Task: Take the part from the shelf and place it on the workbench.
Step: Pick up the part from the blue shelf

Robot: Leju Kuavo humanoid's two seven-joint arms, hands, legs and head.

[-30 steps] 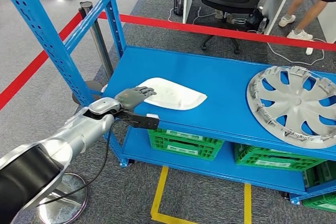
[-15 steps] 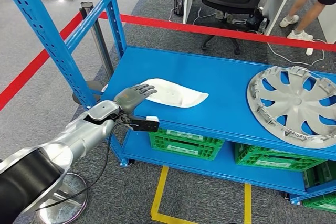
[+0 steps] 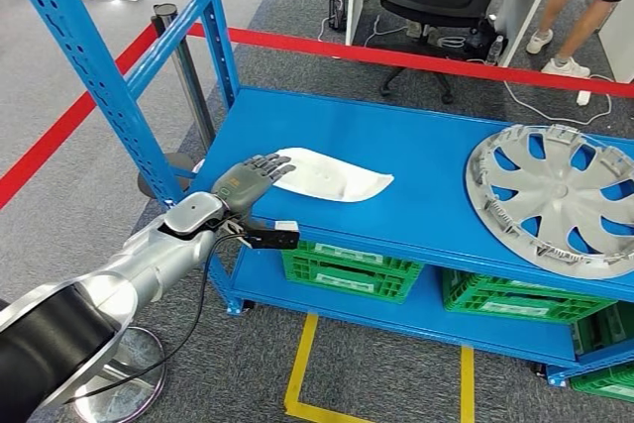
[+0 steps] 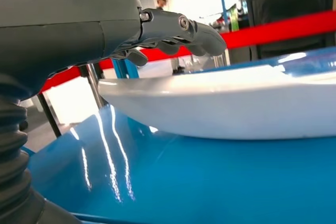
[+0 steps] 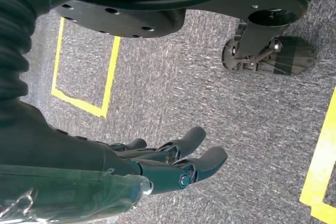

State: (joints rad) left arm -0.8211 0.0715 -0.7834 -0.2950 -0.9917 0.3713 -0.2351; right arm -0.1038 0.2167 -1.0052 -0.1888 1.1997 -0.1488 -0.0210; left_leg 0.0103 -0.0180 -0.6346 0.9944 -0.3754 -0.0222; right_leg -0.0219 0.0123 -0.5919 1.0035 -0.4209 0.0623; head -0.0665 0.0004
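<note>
1. Reaching over the shelf edge, the left hand (image 3: 251,178) sits at the near end of the white part (image 3: 329,175), fingers extended and apart, holding nothing
2. Compared with 1 second ago, the hand has drawn back slightly toward the shelf (image 3: 419,160) edge and lifted; its fingers then lay over the part's end and now cover only the tip of it
3. The left wrist view shows the fingers (image 4: 186,27) raised above the part's (image 4: 238,103) rim with a visible gap, so no contact is confirmed
4. The part itself has turned a little on the blue surface within the last second, then held its position; it lies flat on the upper shelf level, well apart from the silver wheel cover (image 3: 557,200) to the right
5. Judgement: the first contact nudged the part without securing it, so the pick-up step is not done and a fresh approach with the fingers closing under or around the rim is likely needed
6. The right hand (image 5: 174,158) hangs above grey carpet (image 5: 253,124), fingers loosely extended and empty
7. Risk: the part's smooth, shallow rim may slide again on the glossy shelf if pressed from above
8. The workbench placement is still outstanding
</note>
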